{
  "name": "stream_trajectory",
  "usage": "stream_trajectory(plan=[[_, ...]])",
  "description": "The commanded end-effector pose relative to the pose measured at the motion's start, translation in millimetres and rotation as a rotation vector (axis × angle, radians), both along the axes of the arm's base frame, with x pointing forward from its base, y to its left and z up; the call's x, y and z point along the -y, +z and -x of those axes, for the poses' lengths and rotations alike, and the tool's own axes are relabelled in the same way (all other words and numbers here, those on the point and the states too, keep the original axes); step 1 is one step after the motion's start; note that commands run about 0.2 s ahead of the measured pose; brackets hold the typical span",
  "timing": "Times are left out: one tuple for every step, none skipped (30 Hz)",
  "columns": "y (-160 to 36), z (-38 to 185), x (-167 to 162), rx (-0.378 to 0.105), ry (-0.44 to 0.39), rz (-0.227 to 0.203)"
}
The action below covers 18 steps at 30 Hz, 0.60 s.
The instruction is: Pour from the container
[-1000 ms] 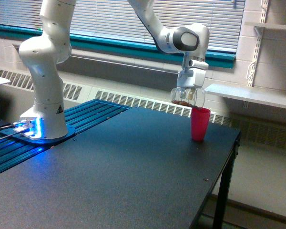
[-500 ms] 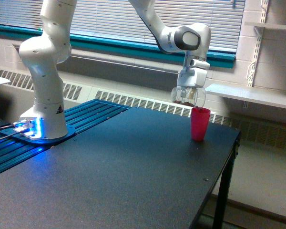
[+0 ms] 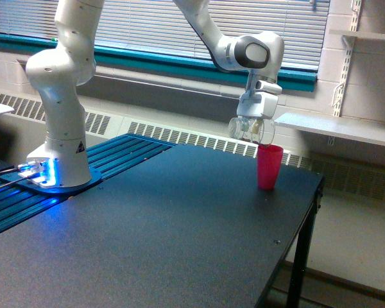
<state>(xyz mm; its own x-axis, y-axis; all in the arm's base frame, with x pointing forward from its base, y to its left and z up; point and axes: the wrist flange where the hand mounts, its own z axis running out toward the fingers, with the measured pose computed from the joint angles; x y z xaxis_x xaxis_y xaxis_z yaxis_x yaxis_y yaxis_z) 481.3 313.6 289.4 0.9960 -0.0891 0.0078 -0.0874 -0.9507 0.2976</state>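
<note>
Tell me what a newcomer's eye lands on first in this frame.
Likely the white robot arm rising from its blue-lit base on the exterior view's left and reaching across the dark table. Next, its pincer holding a clear cup tipped on its side just above a pink cup, which stands upright near the table's far right edge.

A white robot arm rises from a base (image 3: 56, 173) at the left of the frame, its thick column climbing out past the top edge. The forearm descends from the upper centre to a rounded wrist joint (image 3: 250, 52) right of centre. Below it the end effector (image 3: 251, 127) is roughly level, its fingers clamped on a clear container (image 3: 251, 130) tipped sideways.
</note>
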Motion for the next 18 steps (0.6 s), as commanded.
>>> stream_trajectory(plan=[[8.8,-0.1,-1.3,0.0,0.013,-0.002],[9.5,-0.4,-1.0,0.001,0.012,-0.002],[10.1,-0.4,-1.0,0.0,0.013,-0.002],[11.0,-0.6,-1.0,0.001,0.012,-0.002],[11.5,-0.8,-1.2,0.001,0.012,-0.004],[12.1,-1.0,-1.1,0.002,0.012,-0.003],[12.6,-1.2,-0.8,0.002,0.011,-0.003],[13.2,-1.6,-0.8,0.003,0.012,-0.002],[13.6,-1.7,-0.8,0.003,0.012,-0.001],[13.9,-1.9,-0.6,0.003,0.012,0.0],[14.5,-2.2,-0.9,0.004,0.012,-0.001],[15.1,-2.5,-1.1,0.006,0.012,-0.002],[15.5,-2.8,-1.3,0.007,0.013,-0.002],[15.9,-3.0,-1.5,0.008,0.013,-0.002],[16.3,-3.3,-1.9,0.009,0.014,-0.003],[16.7,-3.6,-2.2,0.01,0.014,-0.004],[17.0,-3.9,-2.3,0.011,0.014,-0.005],[17.4,-4.4,-2.1,0.013,0.014,-0.005]])
